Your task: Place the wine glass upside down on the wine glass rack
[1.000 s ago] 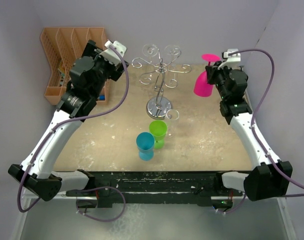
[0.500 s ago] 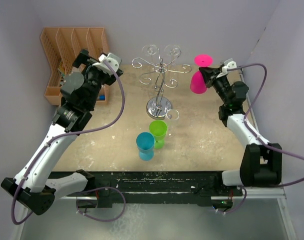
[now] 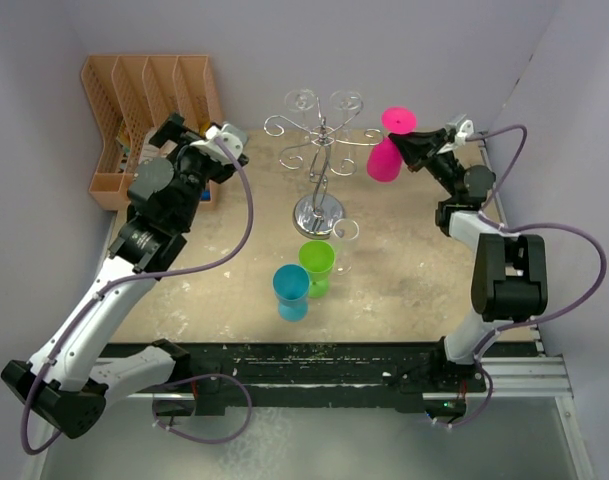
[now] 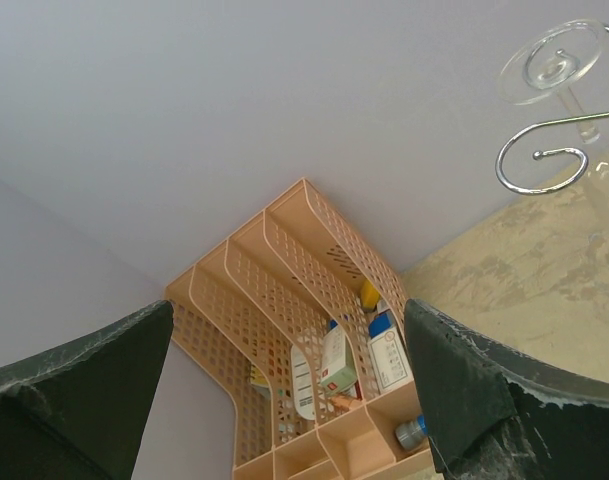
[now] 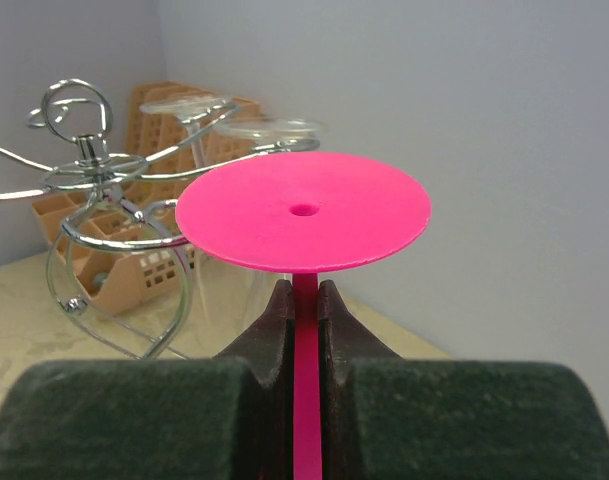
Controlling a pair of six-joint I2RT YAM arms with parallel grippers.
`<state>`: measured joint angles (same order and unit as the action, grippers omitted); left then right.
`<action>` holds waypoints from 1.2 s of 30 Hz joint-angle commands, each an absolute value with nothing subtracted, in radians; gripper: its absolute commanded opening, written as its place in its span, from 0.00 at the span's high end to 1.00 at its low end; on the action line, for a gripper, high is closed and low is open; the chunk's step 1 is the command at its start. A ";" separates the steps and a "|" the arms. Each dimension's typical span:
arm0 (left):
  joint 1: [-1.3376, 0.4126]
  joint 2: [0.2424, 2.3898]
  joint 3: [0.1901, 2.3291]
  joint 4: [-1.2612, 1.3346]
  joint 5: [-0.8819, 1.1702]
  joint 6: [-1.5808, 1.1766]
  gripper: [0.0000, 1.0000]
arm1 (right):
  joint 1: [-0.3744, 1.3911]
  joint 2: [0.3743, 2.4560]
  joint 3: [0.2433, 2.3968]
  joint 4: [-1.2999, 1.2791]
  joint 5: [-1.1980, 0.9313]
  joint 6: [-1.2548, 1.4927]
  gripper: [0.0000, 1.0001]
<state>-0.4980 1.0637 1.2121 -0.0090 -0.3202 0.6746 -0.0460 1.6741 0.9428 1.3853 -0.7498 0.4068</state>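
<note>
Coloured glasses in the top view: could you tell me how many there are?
3. The pink wine glass is inverted in the right gripper, beside the wine glass rack; the green glass and blue glass stand on the table.

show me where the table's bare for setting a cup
Bare: beige tabletop right of the green plastic cup, left of the blue plastic cup. Crowded: around the chrome wire rack, where the right gripper holds a pink wine glass.

Two slim robot arms. The left arm (image 3: 96,300) and the right arm (image 3: 467,228) are each built of smooth white shell links joined by chunky black motor housings. A thin purple cable (image 3: 251,205) loops along each arm. The fingers (image 4: 84,400) are dark and rough, like felt.
</note>
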 commanded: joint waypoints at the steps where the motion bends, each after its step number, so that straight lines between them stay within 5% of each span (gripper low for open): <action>1: -0.490 1.021 1.204 0.012 -0.302 0.667 0.00 | -0.042 1.717 1.052 1.598 -0.805 0.536 1.00; 36: -0.468 0.995 1.174 -0.016 -0.268 0.664 0.00 | 0.054 1.821 1.147 1.556 -1.014 0.559 1.00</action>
<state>-0.4774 1.0149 1.1793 -0.0402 -0.2825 0.6735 0.0376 1.8343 1.1282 1.4765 -0.9668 0.5583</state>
